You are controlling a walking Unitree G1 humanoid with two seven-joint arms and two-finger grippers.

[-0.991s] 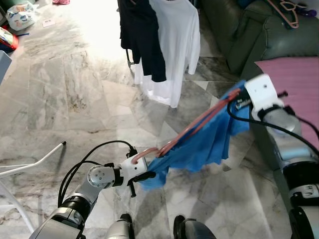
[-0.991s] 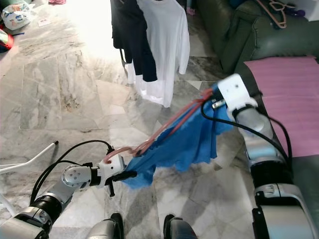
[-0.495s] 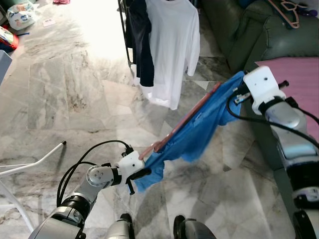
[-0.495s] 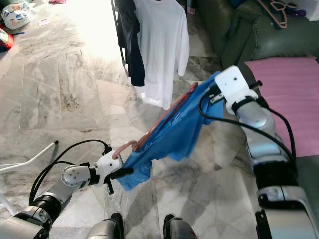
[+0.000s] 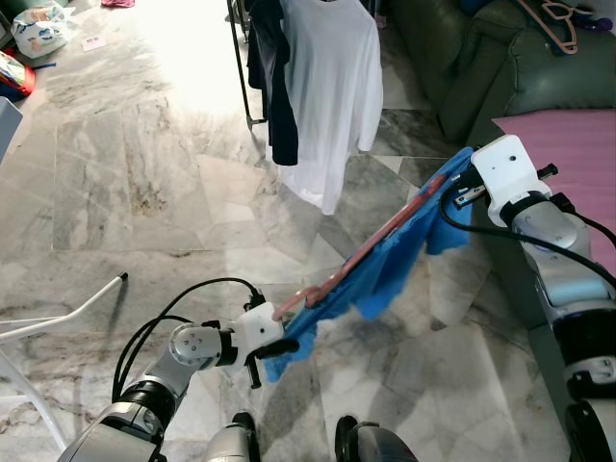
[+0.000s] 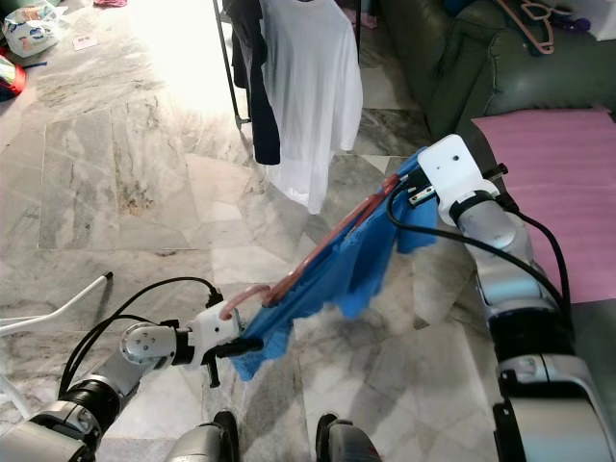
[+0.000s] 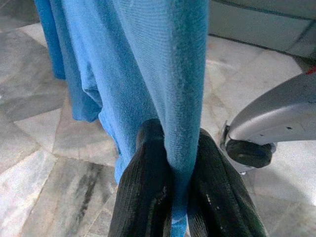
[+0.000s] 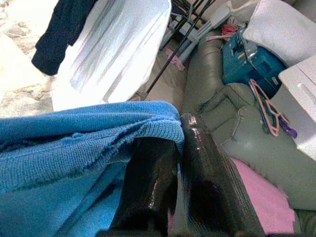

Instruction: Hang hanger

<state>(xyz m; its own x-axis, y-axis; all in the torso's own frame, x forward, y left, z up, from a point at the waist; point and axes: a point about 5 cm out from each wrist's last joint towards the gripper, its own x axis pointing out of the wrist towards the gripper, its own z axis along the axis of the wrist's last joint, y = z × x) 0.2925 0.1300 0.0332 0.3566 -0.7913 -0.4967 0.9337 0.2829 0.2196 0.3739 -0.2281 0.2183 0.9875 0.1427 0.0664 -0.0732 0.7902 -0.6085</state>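
Hanger (image 5: 371,245) alongside blue shirt (image 5: 385,274), slung lengthwise between both claws: left claw (image 7: 170,185) pinching the low end, right claw (image 8: 173,173) clamping the high end, nearer the rack's white shirt (image 5: 327,87) ahead.

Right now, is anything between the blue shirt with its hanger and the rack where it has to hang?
Nothing visible: bare marble floor separates the blue shirt and pink hanger, held by both grippers, from the rack's white shirt.
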